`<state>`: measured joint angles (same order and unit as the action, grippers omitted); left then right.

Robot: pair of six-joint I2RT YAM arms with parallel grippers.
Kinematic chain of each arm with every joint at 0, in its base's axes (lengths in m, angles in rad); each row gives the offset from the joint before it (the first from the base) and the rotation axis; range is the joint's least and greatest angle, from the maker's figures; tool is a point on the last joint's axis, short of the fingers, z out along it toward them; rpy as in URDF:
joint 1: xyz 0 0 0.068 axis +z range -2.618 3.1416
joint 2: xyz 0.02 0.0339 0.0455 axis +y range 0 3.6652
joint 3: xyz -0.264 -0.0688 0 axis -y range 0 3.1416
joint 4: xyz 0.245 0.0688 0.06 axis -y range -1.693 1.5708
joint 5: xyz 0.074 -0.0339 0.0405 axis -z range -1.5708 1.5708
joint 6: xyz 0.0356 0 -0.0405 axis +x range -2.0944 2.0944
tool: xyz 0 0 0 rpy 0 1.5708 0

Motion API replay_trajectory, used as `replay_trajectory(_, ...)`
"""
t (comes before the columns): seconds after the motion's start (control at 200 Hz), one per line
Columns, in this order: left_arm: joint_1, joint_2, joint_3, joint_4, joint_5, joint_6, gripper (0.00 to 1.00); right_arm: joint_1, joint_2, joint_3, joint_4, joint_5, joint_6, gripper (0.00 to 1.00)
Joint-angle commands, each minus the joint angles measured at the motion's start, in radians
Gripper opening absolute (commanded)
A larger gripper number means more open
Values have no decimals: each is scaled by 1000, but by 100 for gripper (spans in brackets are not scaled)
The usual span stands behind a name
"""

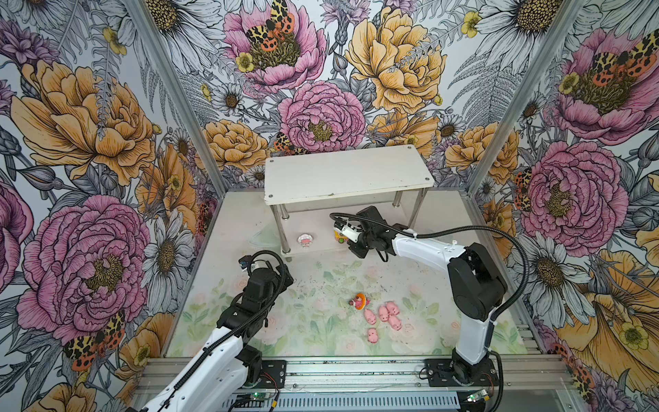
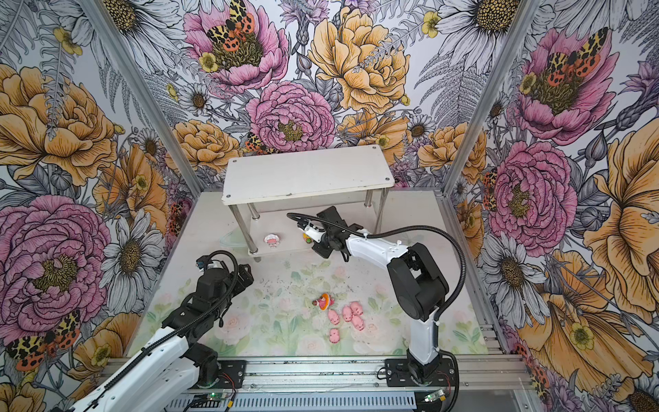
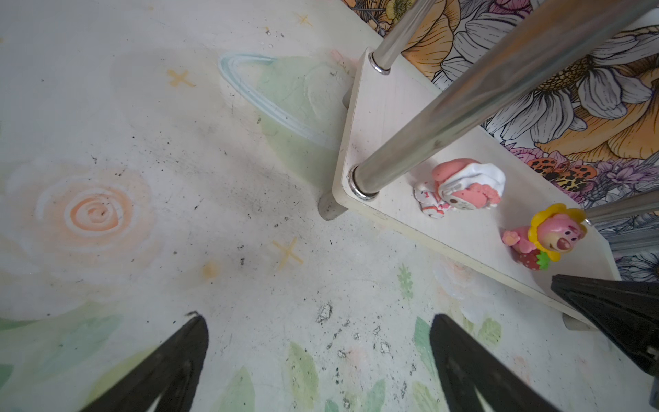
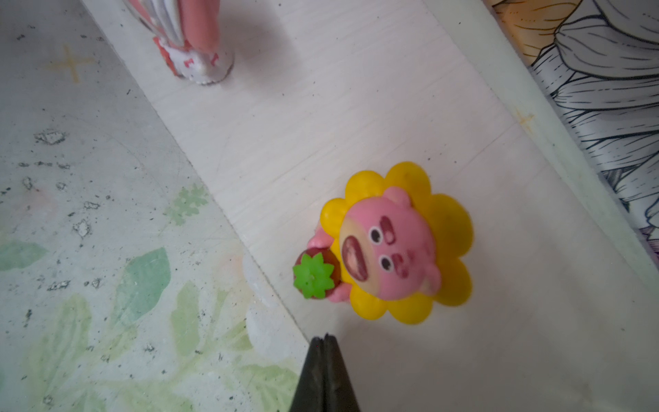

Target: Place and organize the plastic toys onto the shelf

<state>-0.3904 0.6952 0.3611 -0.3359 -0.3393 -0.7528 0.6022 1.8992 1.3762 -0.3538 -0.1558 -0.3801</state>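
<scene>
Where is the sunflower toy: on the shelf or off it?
On it: the sunflower toy rests on the lower tier of the shelf.

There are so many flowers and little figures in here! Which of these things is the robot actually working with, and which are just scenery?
Part of the job: white shelf; white-hooded figure and sunflower figure, both on its lower tier; orange figure and five pink pigs, on the printed mat.

Just lying about: flowered walls; printed mat; metal frame rail; dark specks.

No readable text, label, brand, number or sign appears anywhere.
</scene>
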Motion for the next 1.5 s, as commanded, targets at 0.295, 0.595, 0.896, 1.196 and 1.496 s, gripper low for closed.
replay_trajectory(0.295,-8,5,26,9,-9,-3,99,-50,22,24,39,-50,49,0)
replay_trajectory(0.595,-8,18,26,18,-12,-6,99,-144,-54,-58,109,-282,212,39)
replay_trajectory(0.896,-15,29,33,18,-12,-7,99,-188,-45,-82,248,-489,371,57)
replay_trajectory(1.196,-22,38,38,18,-17,-13,99,-219,36,-70,385,-587,530,61)
replay_trajectory(1.496,-32,43,41,17,-26,-16,98,-233,134,11,417,-657,596,58)
